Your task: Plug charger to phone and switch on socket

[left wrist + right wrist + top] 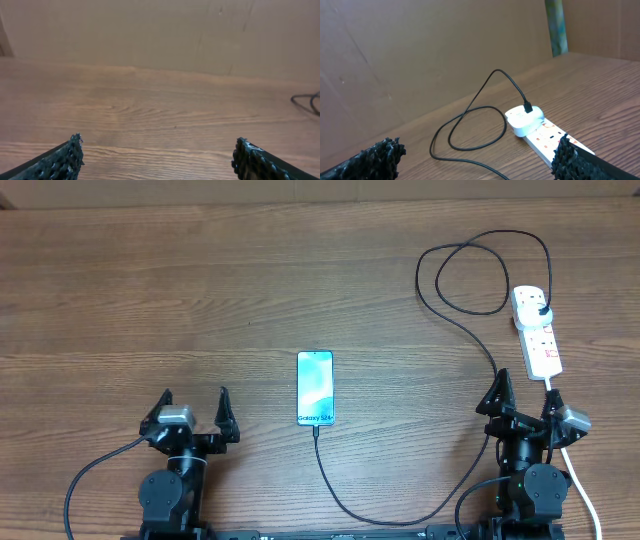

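Overhead, the phone [315,388] lies flat and screen-up near the middle of the table [150,300], its "Galaxy S24" end toward the robot. The charger [400,520] meets that near end with its small tip, apparently seated. From there it sweeps toward the robot, curves right, climbs past the right arm, loops at the far right and ends at the socket [540,345]. The socket lies at the right side, well apart from the phone, with a white cord [583,485] trailing from its near end. Its red switch marks are too small to tell on from off. The left tool [195,406] hovers near the table's front edge, left of the phone, jaws spread wide and holding nothing. The right tool [525,400] hovers just in front of the socket's near end, equally wide and empty. Left wrist: the left tool [160,161] shows both fingertips [65,160] far apart over bare wood, with a bit of black cable at the right edge. Right wrist: the right tool [475,160] is spread wide, and beyond it the charger [470,125] loops on the table and drops into a white adapter block [522,120] plugged into the socket [545,142].
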Controlling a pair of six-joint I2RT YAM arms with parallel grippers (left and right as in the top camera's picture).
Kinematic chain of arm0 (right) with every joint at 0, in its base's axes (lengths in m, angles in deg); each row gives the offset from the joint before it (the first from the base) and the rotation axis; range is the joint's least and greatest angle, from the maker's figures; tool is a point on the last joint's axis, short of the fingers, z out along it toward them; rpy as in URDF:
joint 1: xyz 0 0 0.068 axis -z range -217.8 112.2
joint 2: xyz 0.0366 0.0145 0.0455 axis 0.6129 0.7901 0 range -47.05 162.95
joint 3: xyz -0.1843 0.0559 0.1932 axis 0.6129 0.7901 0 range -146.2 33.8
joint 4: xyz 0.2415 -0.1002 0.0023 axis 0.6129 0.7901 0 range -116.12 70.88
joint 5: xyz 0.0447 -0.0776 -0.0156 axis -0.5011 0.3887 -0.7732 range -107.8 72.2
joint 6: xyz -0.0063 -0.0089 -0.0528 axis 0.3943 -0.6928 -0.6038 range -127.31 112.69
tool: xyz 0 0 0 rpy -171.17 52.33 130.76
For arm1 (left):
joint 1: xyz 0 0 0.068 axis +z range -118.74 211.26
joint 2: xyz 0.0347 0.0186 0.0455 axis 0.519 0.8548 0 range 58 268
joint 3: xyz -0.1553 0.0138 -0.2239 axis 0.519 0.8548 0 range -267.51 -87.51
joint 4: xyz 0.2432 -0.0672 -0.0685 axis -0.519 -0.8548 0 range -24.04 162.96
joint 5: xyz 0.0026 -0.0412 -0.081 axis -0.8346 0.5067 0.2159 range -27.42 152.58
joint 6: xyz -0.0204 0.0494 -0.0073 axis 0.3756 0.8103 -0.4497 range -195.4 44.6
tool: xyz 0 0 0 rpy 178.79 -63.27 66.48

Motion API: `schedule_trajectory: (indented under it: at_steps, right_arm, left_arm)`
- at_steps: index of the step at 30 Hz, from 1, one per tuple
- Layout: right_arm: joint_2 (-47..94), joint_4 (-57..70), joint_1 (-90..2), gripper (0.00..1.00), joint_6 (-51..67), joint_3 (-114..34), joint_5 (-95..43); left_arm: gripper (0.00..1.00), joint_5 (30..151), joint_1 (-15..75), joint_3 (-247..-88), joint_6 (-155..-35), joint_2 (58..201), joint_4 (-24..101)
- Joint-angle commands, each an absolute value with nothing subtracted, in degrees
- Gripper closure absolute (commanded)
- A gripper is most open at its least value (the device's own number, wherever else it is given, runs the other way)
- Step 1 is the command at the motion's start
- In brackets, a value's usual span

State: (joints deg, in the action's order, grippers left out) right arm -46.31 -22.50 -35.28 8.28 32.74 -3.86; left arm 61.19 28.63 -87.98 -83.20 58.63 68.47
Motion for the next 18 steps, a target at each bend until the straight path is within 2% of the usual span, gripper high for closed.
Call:
schedule_trajectory:
  at_steps: [1,18]
  right_arm:
    - [-46.9,-22.9,-35.5,0.0,7.2,33.4,-3.9]
    - [-46.9,-22.9,-35.5,0.0,7.2,33.4,-3.9]
  left_arm:
    - [0.0,62.4,28.5,-87.8,-76.0,58.1,68.4]
    - [0.0,62.0,28.7,-87.8,-75.5,58.1,68.6]
